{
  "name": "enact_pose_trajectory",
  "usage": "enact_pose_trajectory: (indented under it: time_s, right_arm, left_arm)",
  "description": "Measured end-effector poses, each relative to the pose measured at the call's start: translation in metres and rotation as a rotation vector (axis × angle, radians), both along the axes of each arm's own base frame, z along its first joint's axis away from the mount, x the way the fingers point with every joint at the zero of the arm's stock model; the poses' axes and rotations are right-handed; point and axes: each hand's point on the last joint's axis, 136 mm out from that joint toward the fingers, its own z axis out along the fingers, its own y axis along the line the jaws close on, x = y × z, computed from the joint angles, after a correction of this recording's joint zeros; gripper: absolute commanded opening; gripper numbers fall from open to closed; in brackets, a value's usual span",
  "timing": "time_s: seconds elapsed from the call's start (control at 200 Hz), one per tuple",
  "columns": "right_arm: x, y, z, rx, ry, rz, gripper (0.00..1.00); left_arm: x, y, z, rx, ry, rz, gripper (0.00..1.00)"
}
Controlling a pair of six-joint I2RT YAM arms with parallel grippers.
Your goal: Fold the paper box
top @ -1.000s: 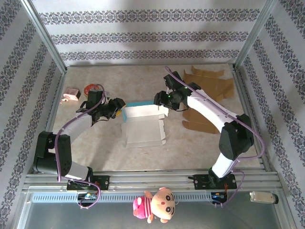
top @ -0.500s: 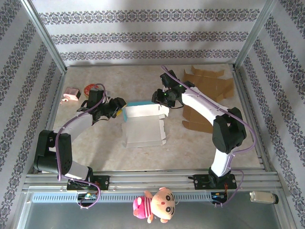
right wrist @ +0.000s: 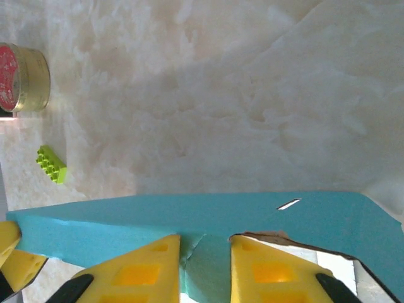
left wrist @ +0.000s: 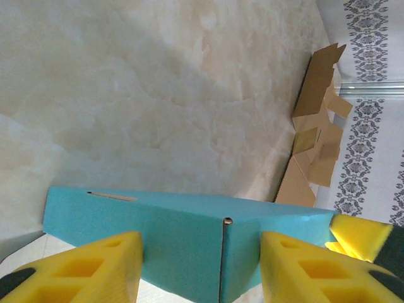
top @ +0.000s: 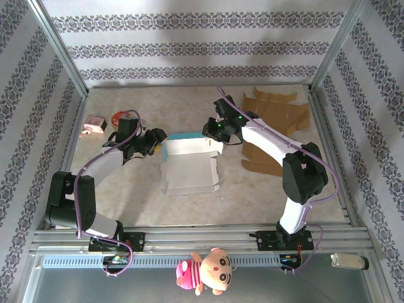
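The paper box, white inside and teal outside, lies open in the middle of the table with its teal back wall raised. My left gripper is at the wall's left end. In the left wrist view, the left gripper has its yellow fingers pressed on either side of the box's teal corner. My right gripper is at the wall's right end. The right wrist view shows the right gripper part open around a creased teal flap of the box.
Flat brown cardboard pieces lie at the back right, close behind my right arm. A pink object and a red-lidded tin sit at the far left, with a green brick near them. A plush doll lies on the front rail.
My right gripper's jaws have narrowed around the teal flap, and the right arm has shifted slightly towards the back. The left arm and its grip have not moved.
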Motion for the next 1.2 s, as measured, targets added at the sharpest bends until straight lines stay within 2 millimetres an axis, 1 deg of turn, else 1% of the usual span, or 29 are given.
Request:
enact_pose_trajectory:
  time_s: [0.025,0.055,0.15,0.225,0.3,0.38,0.445,0.49,0.54,0.595,0.66,0.765,0.84,0.919,1.019,1.079,1.199]
  right_arm:
    - [-0.002,0.0,0.0,0.002,0.0,0.006,0.49]
    - [-0.004,-0.001,0.0,0.004,0.004,0.008,0.54]
    - [-0.014,-0.004,0.001,0.006,0.013,0.014,0.6]
    - [-0.024,-0.011,0.006,0.005,0.0,0.022,0.61]
    - [-0.039,-0.021,0.016,0.004,-0.026,0.02,0.62]
    - [-0.054,-0.035,0.028,0.003,-0.079,0.01,0.59]
    - [-0.066,-0.044,0.029,0.006,-0.125,0.002,0.55]
    - [-0.074,-0.049,0.024,0.003,-0.149,-0.004,0.53]
    - [-0.083,-0.051,0.011,-0.007,-0.162,-0.008,0.52]
    - [-0.091,-0.048,-0.008,-0.026,-0.158,0.002,0.52]
    - [-0.099,-0.039,-0.032,-0.063,-0.141,0.028,0.52]
    - [-0.094,-0.023,-0.058,-0.126,-0.157,0.043,0.51]
    - [-0.085,-0.019,-0.07,-0.176,-0.184,0.026,0.51]
    - [-0.07,-0.024,-0.079,-0.23,-0.22,-0.028,0.51]
    - [-0.053,-0.035,-0.083,-0.271,-0.26,-0.093,0.54]
    - [-0.045,-0.04,-0.084,-0.283,-0.278,-0.121,0.55]
    - [-0.035,-0.046,-0.087,-0.29,-0.293,-0.155,0.55]
  left_arm:
    - [0.0,-0.001,0.0,0.004,-0.003,-0.003,0.5]
    - [0.001,-0.001,0.0,0.01,-0.008,-0.007,0.5]
    - [0.001,-0.003,0.0,0.023,-0.017,-0.017,0.5]
    - [0.002,-0.002,0.0,0.029,-0.022,-0.02,0.5]
    - [0.003,-0.003,0.0,0.033,-0.026,-0.025,0.5]
    - [0.005,-0.003,0.0,0.036,-0.026,-0.026,0.5]
    - [0.005,-0.004,0.001,0.038,-0.028,-0.028,0.5]
    - [0.005,-0.005,0.001,0.039,-0.028,-0.031,0.5]
    - [0.006,-0.005,0.0,0.04,-0.028,-0.031,0.5]
    - [0.006,-0.006,0.001,0.043,-0.029,-0.033,0.5]
    - [0.007,-0.007,0.0,0.043,-0.027,-0.035,0.5]
    - [0.008,-0.007,0.0,0.046,-0.026,-0.038,0.5]
    - [0.007,-0.007,0.0,0.048,-0.025,-0.04,0.5]
    - [0.008,-0.007,0.001,0.05,-0.027,-0.043,0.5]
    - [0.008,-0.007,0.001,0.055,-0.029,-0.048,0.5]
    - [0.007,-0.008,0.001,0.057,-0.028,-0.051,0.5]
    - [0.007,-0.007,0.001,0.059,-0.029,-0.053,0.5]
